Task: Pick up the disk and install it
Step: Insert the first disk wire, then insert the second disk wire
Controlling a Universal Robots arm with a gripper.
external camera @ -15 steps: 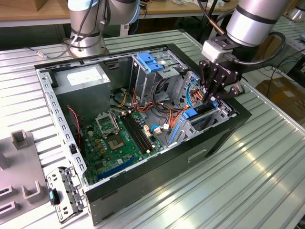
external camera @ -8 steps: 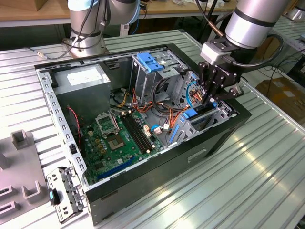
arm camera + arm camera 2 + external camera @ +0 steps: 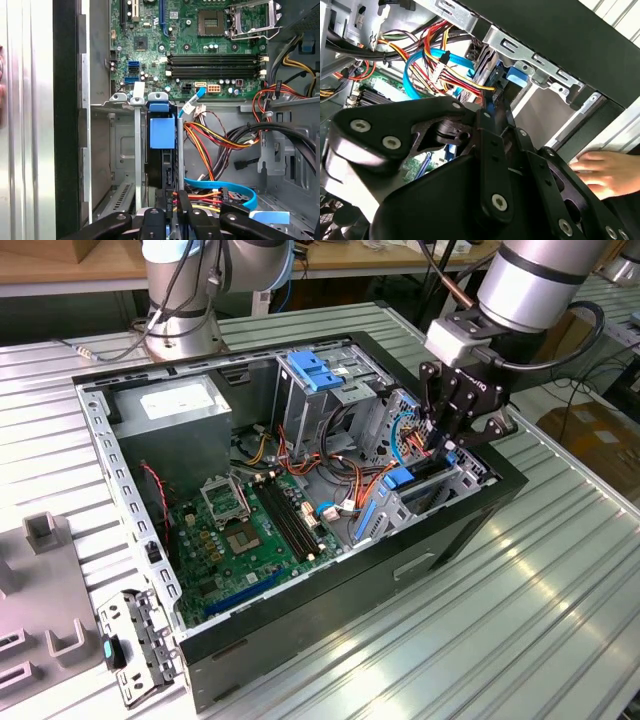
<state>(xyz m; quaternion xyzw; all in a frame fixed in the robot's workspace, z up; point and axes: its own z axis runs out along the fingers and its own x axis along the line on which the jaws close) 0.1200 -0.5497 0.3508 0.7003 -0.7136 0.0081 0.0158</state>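
Note:
The disk [image 3: 161, 165] stands on edge in the metal drive cage [image 3: 136, 150] at the corner of the open computer case [image 3: 300, 630], on the exterior view's right. Its dark casing and blue plastic rail [image 3: 162, 132] show in the first wrist view; the second wrist view shows its metal edge [image 3: 485, 62]. My gripper [image 3: 447, 445] hangs just above that cage. Its black fingers [image 3: 495, 120] sit close together on the disk's near edge, with a strip of blue rail between them, and the first wrist view also shows the gripper [image 3: 174, 207] over the disk.
Orange, red and blue cables [image 3: 215, 145] crowd the space beside the cage. The motherboard [image 3: 235, 530], a grey power supply box [image 3: 175, 405] and a blue latch piece [image 3: 318, 370] fill the case. A person's hand [image 3: 602, 170] rests outside the case wall. A loose bracket [image 3: 135, 640] lies nearby.

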